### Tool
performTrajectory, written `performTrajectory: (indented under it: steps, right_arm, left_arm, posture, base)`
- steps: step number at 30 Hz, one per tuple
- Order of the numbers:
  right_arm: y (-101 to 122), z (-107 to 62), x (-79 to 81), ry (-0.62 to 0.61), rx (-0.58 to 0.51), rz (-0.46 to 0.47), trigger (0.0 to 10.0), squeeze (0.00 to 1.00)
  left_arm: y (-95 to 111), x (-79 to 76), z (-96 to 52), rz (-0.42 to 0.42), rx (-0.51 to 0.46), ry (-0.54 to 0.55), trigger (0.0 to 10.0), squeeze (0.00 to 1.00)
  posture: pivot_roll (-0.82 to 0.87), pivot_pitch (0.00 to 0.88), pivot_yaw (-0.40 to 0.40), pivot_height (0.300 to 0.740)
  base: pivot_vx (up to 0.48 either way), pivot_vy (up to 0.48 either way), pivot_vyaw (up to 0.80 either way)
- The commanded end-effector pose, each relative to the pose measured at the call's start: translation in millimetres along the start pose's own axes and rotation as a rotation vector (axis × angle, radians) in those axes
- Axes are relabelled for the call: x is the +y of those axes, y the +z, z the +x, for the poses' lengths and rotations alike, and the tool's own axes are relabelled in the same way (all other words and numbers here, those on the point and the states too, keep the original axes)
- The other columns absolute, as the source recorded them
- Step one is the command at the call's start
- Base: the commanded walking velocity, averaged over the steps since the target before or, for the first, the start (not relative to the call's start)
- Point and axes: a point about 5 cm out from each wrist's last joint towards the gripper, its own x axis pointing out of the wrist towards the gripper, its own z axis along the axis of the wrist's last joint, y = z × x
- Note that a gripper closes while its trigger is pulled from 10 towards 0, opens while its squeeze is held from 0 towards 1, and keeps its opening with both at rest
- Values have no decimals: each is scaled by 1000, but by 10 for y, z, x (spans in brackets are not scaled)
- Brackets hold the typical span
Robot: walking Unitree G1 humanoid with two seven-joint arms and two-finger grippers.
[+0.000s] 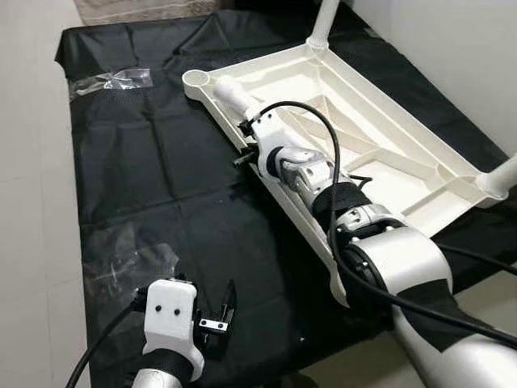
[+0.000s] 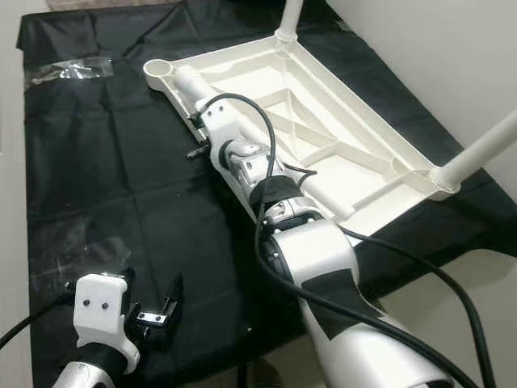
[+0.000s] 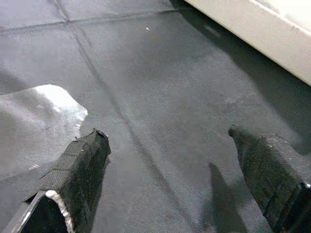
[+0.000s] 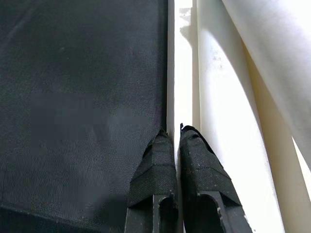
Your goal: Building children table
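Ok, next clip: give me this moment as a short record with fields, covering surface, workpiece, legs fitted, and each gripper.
surface: black cloth sheet spread on the table
workpiece: white plastic children's tabletop, upside down, ribs showing
legs fitted: two white tube legs, far corner and right corner
loose leg: white tube lying along the tabletop's near edge
left gripper: open, over the bare cloth
right gripper: shut, fingers at the tabletop's rim beside the loose leg

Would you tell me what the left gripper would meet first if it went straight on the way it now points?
Most likely the black cloth on the table, since the open left gripper points down at it; beyond lies the white tabletop's edge.
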Motion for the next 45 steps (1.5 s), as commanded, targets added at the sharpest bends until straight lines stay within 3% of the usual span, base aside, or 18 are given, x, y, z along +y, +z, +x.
performTrajectory:
  steps: [1,14,31,39,45]
  right_arm:
    - [-402,17,41,65,172,-25,0,0]
    - [-613,-93,110,469,282,-136,0,0]
    - [-785,-350,-41,803,341,-318,0,0]
    - [-874,-535,-98,1017,383,-508,0,0]
    - [-870,-578,-125,1057,385,-562,0,0]
  left_arm:
    - [-56,-145,7,-24,22,-51,10000,0]
    - [-46,16,61,23,2,-8,10000,0]
    - [-54,52,103,39,-5,-10,10000,0]
    - [-80,-8,103,34,3,-41,10000,0]
    - [-81,-7,109,36,2,-43,10000,0]
  posture:
    - [-21,253,-120,740]
    - [-17,231,-112,740]
    - [-17,219,-103,740]
    - [-13,215,-103,740]
    - [-13,215,-103,740]
  base:
    - [0,0,0]
    - [0,0,0]
    - [0,0,0]
    - [0,0,0]
    - [0,0,0]
